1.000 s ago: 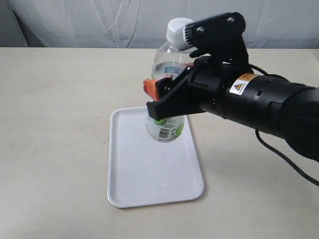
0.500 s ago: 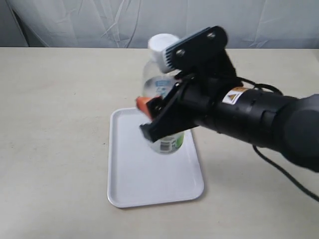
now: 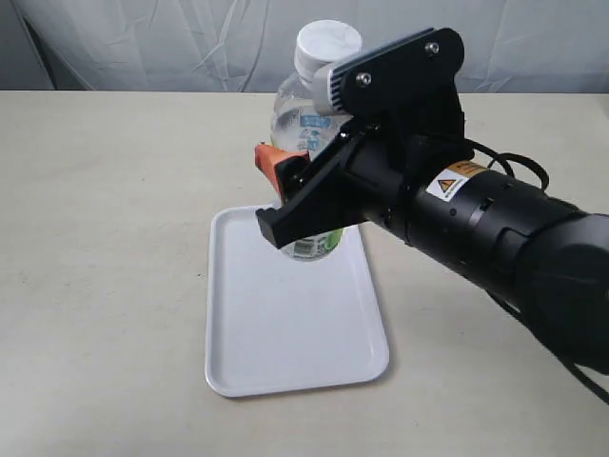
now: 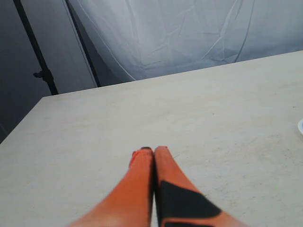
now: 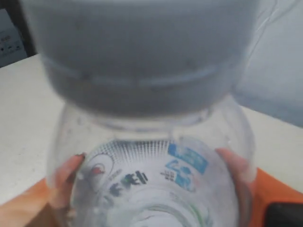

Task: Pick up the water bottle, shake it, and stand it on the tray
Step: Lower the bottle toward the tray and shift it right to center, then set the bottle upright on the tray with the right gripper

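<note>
The water bottle (image 3: pixel 306 119), clear with a white cap, hangs upright above the far end of the white tray (image 3: pixel 285 343), held off it. My right gripper (image 3: pixel 303 195) is shut on the bottle's middle, its orange fingers on either side. The right wrist view looks down on the bottle (image 5: pixel 156 189) from above its blurred cap, with an orange finger (image 5: pixel 64 177) pressed to each flank. My left gripper (image 4: pixel 151 151) is shut on nothing over bare table, out of the exterior view.
The tray lies flat on a beige table (image 3: pixel 105 238). A wrinkled white cloth (image 3: pixel 190 38) backs the far edge. The right arm's black body (image 3: pixel 495 238) spans the right half of the scene above the table.
The bottle has swung with my right gripper: leaning left half a second ago, now higher and nearer upright. The tray has stayed put.
</note>
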Available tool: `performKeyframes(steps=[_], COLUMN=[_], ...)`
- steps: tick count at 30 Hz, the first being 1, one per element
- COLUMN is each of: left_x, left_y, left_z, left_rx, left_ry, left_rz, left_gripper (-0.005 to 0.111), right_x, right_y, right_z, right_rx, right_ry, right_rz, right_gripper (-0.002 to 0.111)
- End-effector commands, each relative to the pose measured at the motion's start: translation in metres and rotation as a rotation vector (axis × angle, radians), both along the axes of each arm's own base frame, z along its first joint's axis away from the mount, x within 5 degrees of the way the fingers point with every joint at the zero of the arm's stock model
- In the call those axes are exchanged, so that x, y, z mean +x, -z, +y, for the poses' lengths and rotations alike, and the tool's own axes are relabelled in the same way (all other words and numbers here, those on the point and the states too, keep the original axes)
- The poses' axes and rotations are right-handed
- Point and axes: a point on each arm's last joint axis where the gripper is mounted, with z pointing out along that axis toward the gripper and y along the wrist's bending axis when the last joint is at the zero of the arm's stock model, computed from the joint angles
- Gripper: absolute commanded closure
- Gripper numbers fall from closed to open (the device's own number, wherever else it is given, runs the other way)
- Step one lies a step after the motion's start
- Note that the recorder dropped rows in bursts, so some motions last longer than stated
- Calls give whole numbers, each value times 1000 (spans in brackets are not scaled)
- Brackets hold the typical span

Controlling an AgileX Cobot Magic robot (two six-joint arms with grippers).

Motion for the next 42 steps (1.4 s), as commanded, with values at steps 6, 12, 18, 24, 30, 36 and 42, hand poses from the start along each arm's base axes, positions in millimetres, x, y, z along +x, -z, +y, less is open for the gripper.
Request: performKeyframes(steps=[6, 12, 18, 24, 30, 36, 42], left_x=[0, 0, 0, 0, 0, 0, 0], left_y=[1, 1, 1, 1, 1, 1, 1], left_z=[0, 0, 0, 0, 0, 0, 0], left_rx=[-3, -5, -5, -5, -5, -5, -5], left_ry=[0, 0, 0, 0, 0, 0, 0], left_rz=[1, 1, 1, 1, 1, 1, 1], left_gripper=[106, 106, 106, 106, 106, 106, 106], right_x=[-3, 6, 12, 14, 15, 14, 13], right_y=[15, 50, 80, 100, 110, 120, 122], right_z=[17, 22, 30, 33, 34, 35, 35], right_rx=[-4, 78, 26, 19, 30, 44, 24], right_ry=[-36, 50, 64, 81, 93, 108, 99], right_rz=[-113, -90, -73, -44, -2, 82, 102], right_gripper=[109, 109, 109, 109, 109, 106, 56])
